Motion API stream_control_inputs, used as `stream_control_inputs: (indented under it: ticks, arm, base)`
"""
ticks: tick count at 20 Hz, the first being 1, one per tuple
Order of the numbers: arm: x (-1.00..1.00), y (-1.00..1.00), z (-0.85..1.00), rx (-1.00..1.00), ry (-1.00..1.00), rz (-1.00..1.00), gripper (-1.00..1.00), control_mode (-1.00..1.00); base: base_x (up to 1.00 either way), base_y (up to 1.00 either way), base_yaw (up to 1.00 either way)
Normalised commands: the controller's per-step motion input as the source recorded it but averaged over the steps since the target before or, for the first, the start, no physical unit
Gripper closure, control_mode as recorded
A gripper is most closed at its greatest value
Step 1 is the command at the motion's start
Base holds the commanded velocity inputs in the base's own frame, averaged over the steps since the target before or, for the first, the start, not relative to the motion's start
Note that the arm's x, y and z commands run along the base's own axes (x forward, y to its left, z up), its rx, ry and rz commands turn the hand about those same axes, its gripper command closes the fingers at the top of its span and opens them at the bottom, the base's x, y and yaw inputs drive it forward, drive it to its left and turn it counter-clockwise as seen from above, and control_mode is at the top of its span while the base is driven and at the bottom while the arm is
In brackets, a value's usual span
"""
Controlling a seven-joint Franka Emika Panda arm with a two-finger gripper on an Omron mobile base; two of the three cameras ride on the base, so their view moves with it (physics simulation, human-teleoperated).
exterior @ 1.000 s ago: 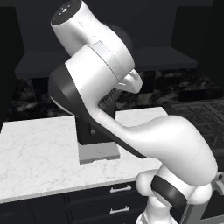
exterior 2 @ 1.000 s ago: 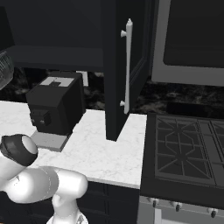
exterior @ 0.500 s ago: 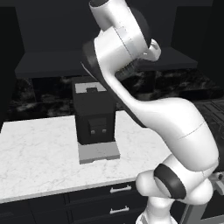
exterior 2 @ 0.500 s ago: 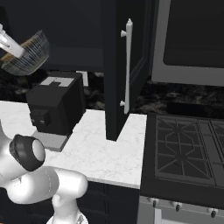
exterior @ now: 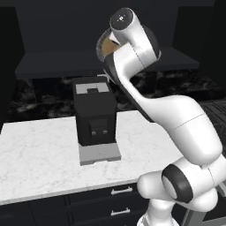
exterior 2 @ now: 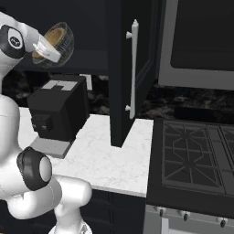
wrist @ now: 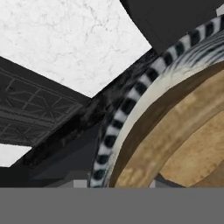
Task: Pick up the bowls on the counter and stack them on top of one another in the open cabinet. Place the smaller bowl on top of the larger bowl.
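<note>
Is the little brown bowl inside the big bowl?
Yes. The smaller bowl sits nested inside the larger bowl, both held up by the gripper.

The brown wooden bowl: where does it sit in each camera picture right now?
Left base view: the brown wooden bowl peeks out, top centre, behind the arm's wrist.
Right base view: upper left, nested in the grey-blue bowl, held up by the gripper.
Hand view: lower right, inside the striped rim.
Shared landmark: the coffee machine on the counter.
</note>
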Motion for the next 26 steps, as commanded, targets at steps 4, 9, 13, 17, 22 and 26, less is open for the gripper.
stream_control_inputs:
  ticks: [4,9,13,17,22,26]
  arm:
    - [1.0,-0.35,0.04,0.2,0.0,0.0,1.0,-1.0]
    - [1.0,-0.23,0.02,0.3,0.11,-0.01,1.0,-1.0]
    - [0.88,-0.04,-0.1,0.25,0.07,-0.04,-1.0,-1.0]
    - [0.31,0.0,0.0,0.13,0.0,-0.11,-1.0,-1.0]
    - [-0.31,0.02,0.0,0.01,-0.03,-0.11,-1.0,-1.0]
    - [-1.0,0.15,-0.06,0.0,-0.13,-0.02,-1.0,-1.0]
  base:
    - [0.0,0.0,0.0]
    - [0.0,0.0,0.0]
    - [0.0,0.0,0.0]
    - [0.0,0.0,0.0]
    - [0.0,0.0,0.0]
    - [0.0,0.0,0.0]
